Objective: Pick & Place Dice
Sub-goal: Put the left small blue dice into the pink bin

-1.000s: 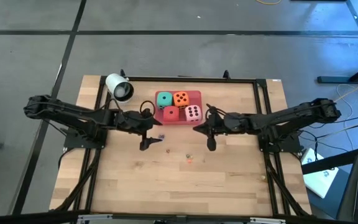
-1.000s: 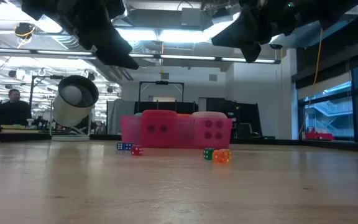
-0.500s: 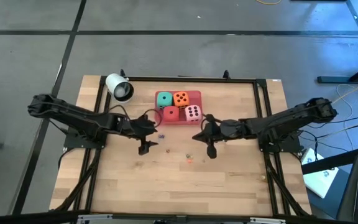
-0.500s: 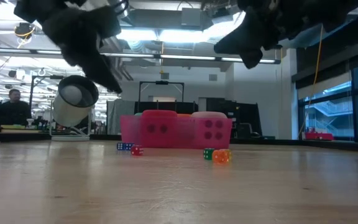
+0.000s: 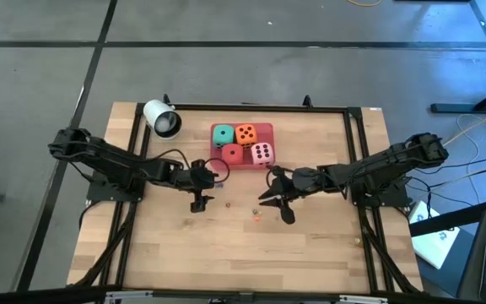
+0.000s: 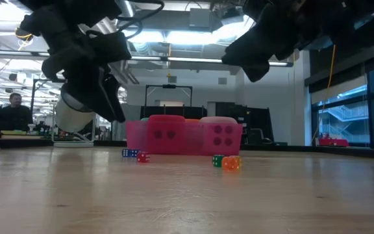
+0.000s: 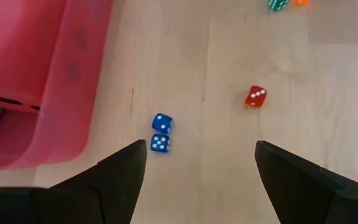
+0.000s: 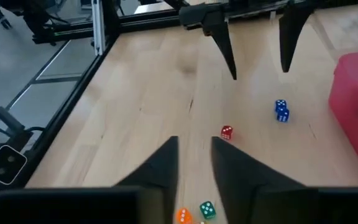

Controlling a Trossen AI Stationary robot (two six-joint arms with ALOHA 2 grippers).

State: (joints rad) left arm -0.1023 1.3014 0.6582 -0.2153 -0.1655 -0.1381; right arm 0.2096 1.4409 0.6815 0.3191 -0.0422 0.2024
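Risk of knocking the small blue dice (image 7: pixel 161 132) aside with the wide-open, empty left gripper (image 7: pixel 194 163) or the narrowly parted, empty right gripper (image 8: pixel 194 158), while four big dice (image 5: pixel 242 144) sit in the far tray (image 5: pixel 267 129).

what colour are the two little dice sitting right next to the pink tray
Both little dice are blue with white pips; the left wrist view shows them best, beside the pink tray.

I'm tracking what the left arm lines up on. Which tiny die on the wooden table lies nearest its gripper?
The two touching small blue dice, by the pink tray. They lie nearest the open left gripper; the small red die lies farther out.
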